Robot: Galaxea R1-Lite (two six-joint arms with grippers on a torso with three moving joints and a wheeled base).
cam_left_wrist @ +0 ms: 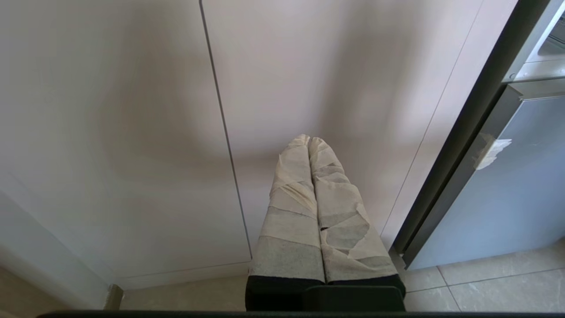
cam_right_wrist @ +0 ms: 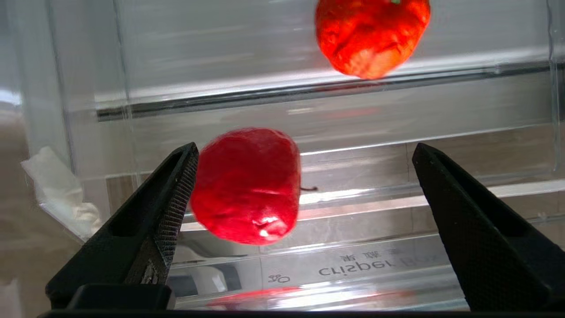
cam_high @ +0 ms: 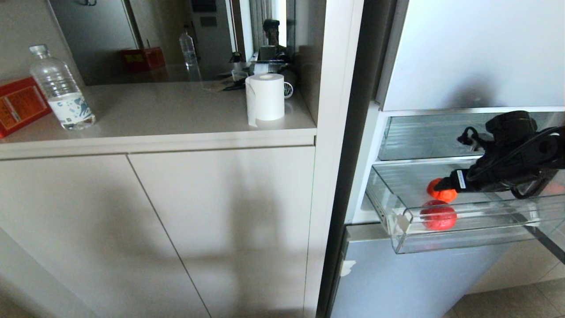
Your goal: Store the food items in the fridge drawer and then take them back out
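- The right hand [cam_right_wrist: 304, 221] is hovering over the pulled-out fridge drawer [cam_high: 468, 240], its two black fingers [cam_right_wrist: 167, 212] spread wide with nothing between them yet.
- Two food items are lying in that drawer: a red apple-like fruit [cam_right_wrist: 247, 185] near the front lip, just beside one finger, and an orange-red wrinkled fruit [cam_right_wrist: 371, 35] further back, well apart from the hand.
- From the head view the red fruit [cam_high: 438, 215] is sitting low against the clear front wall, with the wrinkled one [cam_high: 441, 191] behind it, partly hidden by the arm.
- I reckon both are light. The red one is looking glossy and smooth, so it may be slippery on the ribbed plastic and could roll when nudged.
- It seems firm enough for a squeeze across its widest part, with the thin stalk kept clear of the pads.
- The wrinkled one looks softer-skinned and less shiny, so it should give more purchase; I would take it round the belly too.
- The drawer's walls are leaving little room at the sides, so coming down from above looks the safer approach.
- The left hand [cam_left_wrist: 309, 143] is hanging parked before the cupboard doors [cam_left_wrist: 132, 132], its taped fingers pressed together and holding nothing.
- A paper roll [cam_high: 265, 102] and a water bottle [cam_high: 62, 88] are standing on the counter [cam_high: 176, 115], away from the work.
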